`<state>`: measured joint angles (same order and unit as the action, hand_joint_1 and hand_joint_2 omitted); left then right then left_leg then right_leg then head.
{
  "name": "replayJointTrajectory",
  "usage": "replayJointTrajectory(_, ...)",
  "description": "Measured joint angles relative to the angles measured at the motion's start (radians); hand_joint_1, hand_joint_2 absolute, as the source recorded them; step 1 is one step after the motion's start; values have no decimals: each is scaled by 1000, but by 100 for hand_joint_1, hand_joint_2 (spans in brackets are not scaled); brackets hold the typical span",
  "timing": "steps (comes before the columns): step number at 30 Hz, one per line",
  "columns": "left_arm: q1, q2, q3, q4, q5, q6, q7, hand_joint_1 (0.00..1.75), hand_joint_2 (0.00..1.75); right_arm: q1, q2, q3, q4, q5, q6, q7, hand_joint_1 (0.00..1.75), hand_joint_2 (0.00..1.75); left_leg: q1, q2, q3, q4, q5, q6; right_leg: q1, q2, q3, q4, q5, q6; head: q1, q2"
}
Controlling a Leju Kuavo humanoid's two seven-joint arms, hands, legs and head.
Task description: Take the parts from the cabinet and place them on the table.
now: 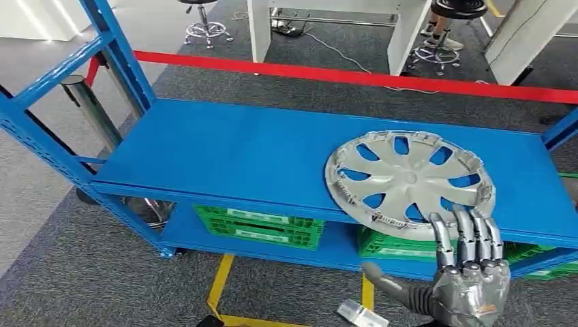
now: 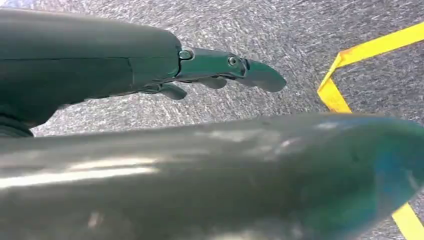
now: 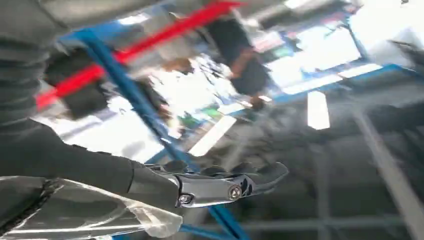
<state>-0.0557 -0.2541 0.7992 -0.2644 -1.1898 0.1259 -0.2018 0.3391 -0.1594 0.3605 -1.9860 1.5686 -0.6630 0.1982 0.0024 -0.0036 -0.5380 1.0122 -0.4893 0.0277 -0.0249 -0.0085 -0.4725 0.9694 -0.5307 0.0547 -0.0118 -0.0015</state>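
Silver-grey plastic, a round wheel cover with curved spokes (image 1: 409,181) is seen lying flat on the top shelf of a blue metal shelving rack (image 1: 225,153), toward the shelf's right end, with its near rim reaching over the front edge. Just below that rim, the right hand (image 1: 470,269) is raised palm away from the camera, its fingers (image 1: 465,235) stretched upward side by side and slightly apart, their tips overlapping the cover's near edge; whether they touch it cannot be told from this angle. Nothing is gripped by it. In the left wrist view, the left hand (image 2: 220,70) is seen over grey carpet, its fingers extended and holding nothing, near a strip of yellow floor tape (image 2: 345,85). On the rack's lower shelf, green plastic crates (image 1: 259,225) are stored. Behind the rack, a red barrier band (image 1: 354,76) is stretched across the room.
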Motion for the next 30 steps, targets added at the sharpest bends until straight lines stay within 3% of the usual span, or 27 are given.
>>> replayJointTrajectory(8,2,0,2,0,0,-6,3,0,0,18,-84,48,26,-12,21,151,0,175,0,0,0,0,0,0,0,0,0,0,0,0,0,0)
replayJointTrajectory(18,2,0,2,0,-3,-14,11,0,0,28,-146,106,57,-39,37,190,0,175,0,0,0,0,0,0,0,0,0,0,0,0,0,0)
replayJointTrajectory(30,5,9,1,6,-4,-10,-18,0,0,30,-203,163,127,-106,54,306,0,175,0,0,0,0,0,0,0,0,0,0,0,0,0,0)
